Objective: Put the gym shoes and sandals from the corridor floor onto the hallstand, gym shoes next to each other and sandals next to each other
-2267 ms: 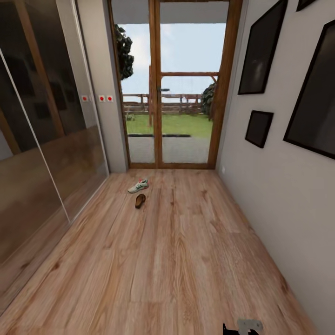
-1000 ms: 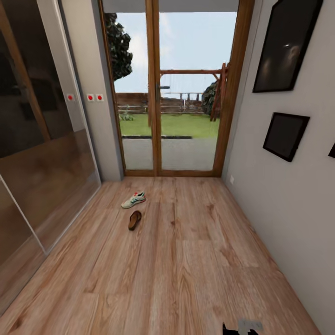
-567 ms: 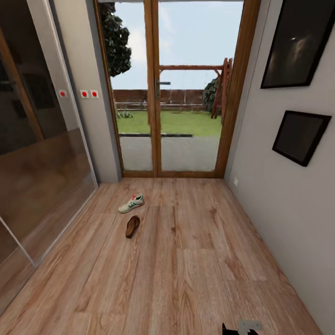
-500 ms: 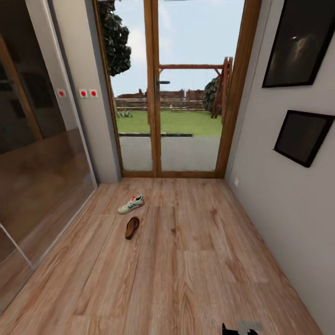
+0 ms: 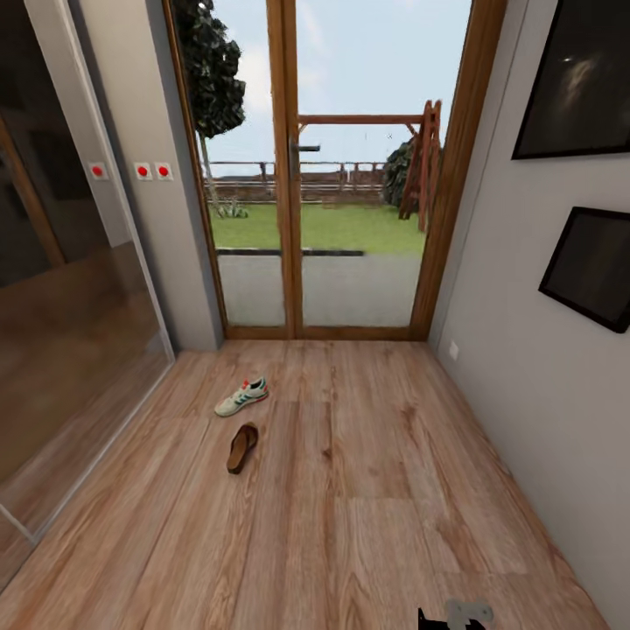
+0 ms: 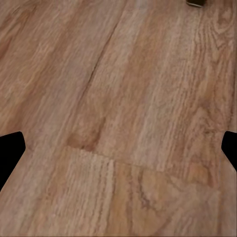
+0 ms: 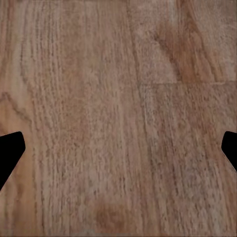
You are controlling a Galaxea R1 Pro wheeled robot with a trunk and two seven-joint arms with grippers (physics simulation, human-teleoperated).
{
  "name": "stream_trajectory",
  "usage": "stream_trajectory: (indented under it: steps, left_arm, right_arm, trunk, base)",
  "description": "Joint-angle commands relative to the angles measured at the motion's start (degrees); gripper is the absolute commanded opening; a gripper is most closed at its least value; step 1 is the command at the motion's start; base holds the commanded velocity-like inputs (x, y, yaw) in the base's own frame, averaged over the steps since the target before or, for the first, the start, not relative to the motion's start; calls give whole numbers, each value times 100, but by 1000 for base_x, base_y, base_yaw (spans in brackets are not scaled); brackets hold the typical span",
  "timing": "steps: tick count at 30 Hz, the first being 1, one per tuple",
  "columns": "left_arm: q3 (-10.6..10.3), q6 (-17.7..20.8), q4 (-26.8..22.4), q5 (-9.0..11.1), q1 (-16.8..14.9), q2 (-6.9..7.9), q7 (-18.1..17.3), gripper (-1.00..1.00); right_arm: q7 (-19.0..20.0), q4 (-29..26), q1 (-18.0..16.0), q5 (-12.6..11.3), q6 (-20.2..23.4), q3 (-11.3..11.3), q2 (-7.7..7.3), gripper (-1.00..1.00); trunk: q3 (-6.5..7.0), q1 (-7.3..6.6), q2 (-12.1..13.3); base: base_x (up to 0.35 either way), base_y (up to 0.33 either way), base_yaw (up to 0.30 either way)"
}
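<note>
One gym shoe (image 5: 241,397), cream-white with green stripes and a red heel patch, lies on the corridor floor (image 5: 367,490) ahead and left of centre. One dark brown sandal (image 5: 242,447) lies just nearer than it, a little apart. The hallstand is out of view. My left gripper (image 6: 118,150) is open over bare planks, its black fingertips (image 6: 10,153) spread wide with nothing between them. Over the floor too, my right gripper (image 7: 118,150) stands open and empty, fingertips (image 7: 10,150) far apart.
A glazed wooden door (image 5: 293,175) closes the corridor's far end. Glossy sliding wardrobe panels (image 5: 70,306) line the left side. The right wall (image 5: 525,350) carries dark picture frames (image 5: 595,267). A bit of my own arm (image 5: 455,616) shows at the bottom.
The whole view has shifted: the camera has moved forward toward the door, so the gym shoe and sandal look nearer and lower. They lie as before on the floor.
</note>
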Motion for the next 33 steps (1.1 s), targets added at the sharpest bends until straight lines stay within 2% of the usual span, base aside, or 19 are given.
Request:
stream_trajectory:
  steps: [1,7,11,13,14,16,17,19,20,21,24,27,33]
  left_arm:
    - [1,-17,5,14,-4,0,-7,100]
    - [-34,0,-1,-3,-40,-8,-12,100]
    - [-77,2,-77,-54,-74,-21,-9,100]
    - [-91,37,-104,-63,-106,-13,0,100]
    - [-101,66,-129,-72,-238,5,-6,100]
    - [-109,104,-134,-79,-425,20,-12,100]
    - [-121,551,-116,-203,-1049,40,-21,100]
    - [-120,830,-117,-282,-1241,36,-22,100]
    - [-117,1413,-148,-449,-1598,11,-25,100]
    - [-117,1879,-167,-617,-2002,-23,-28,100]
    - [-121,2098,-147,-712,-2389,-42,-47,100]
    - [-122,2266,-150,-769,-2585,-47,-131,100]
    - [-127,2512,-176,-843,-2713,-13,-285,100]
  right_arm:
    - [-8,3,-3,-58,-17,51,-3,100]
    - [-3,-15,-6,-58,-13,46,-9,100]
    - [1,-423,-10,-58,-5,43,-15,100]
    - [0,-847,-11,-54,6,42,-27,100]
    - [-7,-1179,-11,-52,20,39,-36,100]
    - [-13,-1459,-11,-51,33,37,-43,100]
    - [-11,-2051,-8,-50,66,31,-80,100]
    - [-8,-2170,-11,-50,103,28,-88,100]
    - [0,-2313,-61,-54,336,26,-97,100]
    - [2,-2505,-248,-57,814,25,-102,100]
    - [7,-2868,-408,-58,1261,9,-153,100]
    - [9,-3065,-444,-58,1409,7,-231,100]
    - [18,-3193,-466,-39,1494,51,-342,100]
  trunk:
    - [-6,2,-2]
    - [-7,2,-2]
    - [-7,2,-2]
    - [-7,2,-2]
    - [-7,2,-2]
    - [-7,2,-2]
    - [-7,2,-2]
    - [-7,2,-2]
    - [-7,2,-2]
    - [-7,2,-2]
    - [-7,2,-2]
    - [-7,2,-2]
    - [-7,2,-2]
  base:
    - [338,0,0]
    - [303,0,0]
    - [72,0,0]
    - [29,0,0]
    - [16,0,0]
    - [12,0,0]
    - [3,0,0]
    - [2,0,0]
    - [0,0,0]
    - [0,0,0]
    - [0,0,0]
    - [0,0,0]
    - [0,0,0]
